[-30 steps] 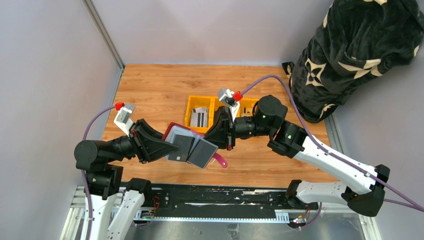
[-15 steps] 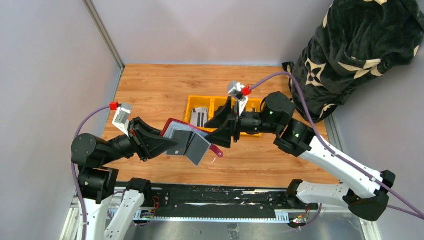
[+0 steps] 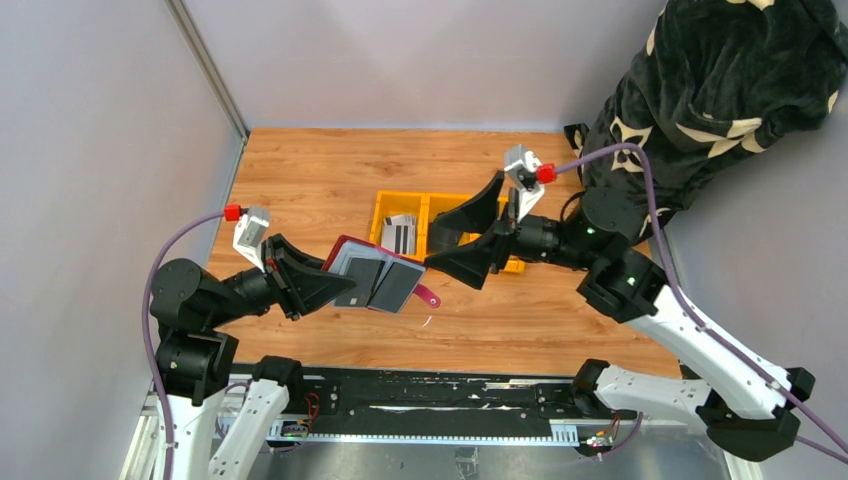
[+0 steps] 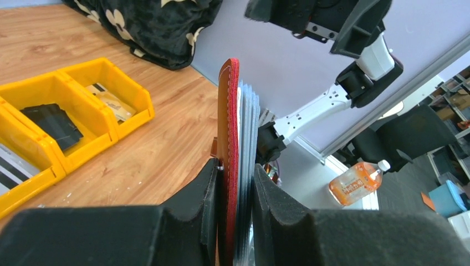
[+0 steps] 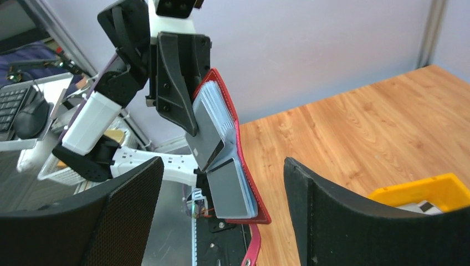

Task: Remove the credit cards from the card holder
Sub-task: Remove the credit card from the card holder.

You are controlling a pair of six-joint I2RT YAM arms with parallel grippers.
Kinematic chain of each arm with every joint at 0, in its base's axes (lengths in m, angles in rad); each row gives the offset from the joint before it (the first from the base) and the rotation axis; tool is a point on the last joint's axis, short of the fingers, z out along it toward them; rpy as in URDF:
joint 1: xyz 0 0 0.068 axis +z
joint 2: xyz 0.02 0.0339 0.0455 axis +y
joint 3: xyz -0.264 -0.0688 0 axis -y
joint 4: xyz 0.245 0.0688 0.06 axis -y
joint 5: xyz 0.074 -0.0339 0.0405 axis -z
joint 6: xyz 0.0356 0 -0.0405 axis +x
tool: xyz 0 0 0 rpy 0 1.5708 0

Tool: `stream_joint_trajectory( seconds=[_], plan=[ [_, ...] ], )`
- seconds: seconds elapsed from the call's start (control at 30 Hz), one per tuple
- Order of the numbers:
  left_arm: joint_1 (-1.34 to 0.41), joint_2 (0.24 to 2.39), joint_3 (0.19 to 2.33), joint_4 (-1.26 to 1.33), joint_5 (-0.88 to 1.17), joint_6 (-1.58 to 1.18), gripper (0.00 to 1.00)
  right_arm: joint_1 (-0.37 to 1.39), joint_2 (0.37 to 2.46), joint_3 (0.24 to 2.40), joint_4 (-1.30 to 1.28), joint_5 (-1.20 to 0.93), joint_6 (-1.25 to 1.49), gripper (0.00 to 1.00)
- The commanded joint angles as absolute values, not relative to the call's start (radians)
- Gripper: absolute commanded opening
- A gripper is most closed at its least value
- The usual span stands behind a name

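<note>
While clamped tight on one dark red card holder (image 3: 390,285), held open in the air over the near left of the table (image 3: 300,180): left gripper (image 3: 340,285). Just right of it, spread wide, holding nothing: right gripper (image 3: 430,252). Farther back, one yellow bin (image 3: 410,197), three parts. Inside, credit cards (image 3: 400,237): stripy at left, black in the middle, tan at right.

The dark red card holder (image 3: 385,285) is held open and tilted above the table (image 3: 300,170), left of centre in the overhead view. Its grey sleeves (image 5: 219,111) are fanned out, and the snap tab (image 3: 429,297) hangs at its right. A white, black-striped credit card (image 3: 400,237) lies flat in the yellow bin (image 3: 381,215) just above it. A tan card (image 4: 109,101) lies in the bin's end compartment.
</note>
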State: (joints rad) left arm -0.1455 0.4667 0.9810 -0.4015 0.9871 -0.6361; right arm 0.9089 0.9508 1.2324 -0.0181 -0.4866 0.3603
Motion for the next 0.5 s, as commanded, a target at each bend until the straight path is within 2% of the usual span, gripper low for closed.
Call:
stream_joint_trajectory(
  seconds=[0.0, 0.3, 0.4, 0.43, 0.47],
  plan=[
    [-0.146, 0.474, 1.009, -0.325, 1.021, -0.683, 0.00, 0.911, 1.014, 1.207, 0.056, -0.600, 0.388, 0.83],
    [-0.146, 0.474, 1.009, -0.226, 1.043, -0.785, 0.00, 0.971, 1.062, 1.151, 0.154, -0.685, 0.395, 0.82],
    [-0.146, 0.476, 1.008, -0.220, 1.039, -0.797, 0.00, 0.975, 1.075, 1.128, 0.226, -0.732, 0.447, 0.70],
    [-0.146, 0.476, 1.006, -0.219, 1.037, -0.798, 0.00, 0.979, 1.083, 1.129, 0.234, -0.745, 0.461, 0.64],
    [-0.146, 0.476, 1.002, -0.219, 1.029, -0.801, 0.00, 0.982, 1.095, 1.134, 0.239, -0.759, 0.470, 0.54]
  ],
)
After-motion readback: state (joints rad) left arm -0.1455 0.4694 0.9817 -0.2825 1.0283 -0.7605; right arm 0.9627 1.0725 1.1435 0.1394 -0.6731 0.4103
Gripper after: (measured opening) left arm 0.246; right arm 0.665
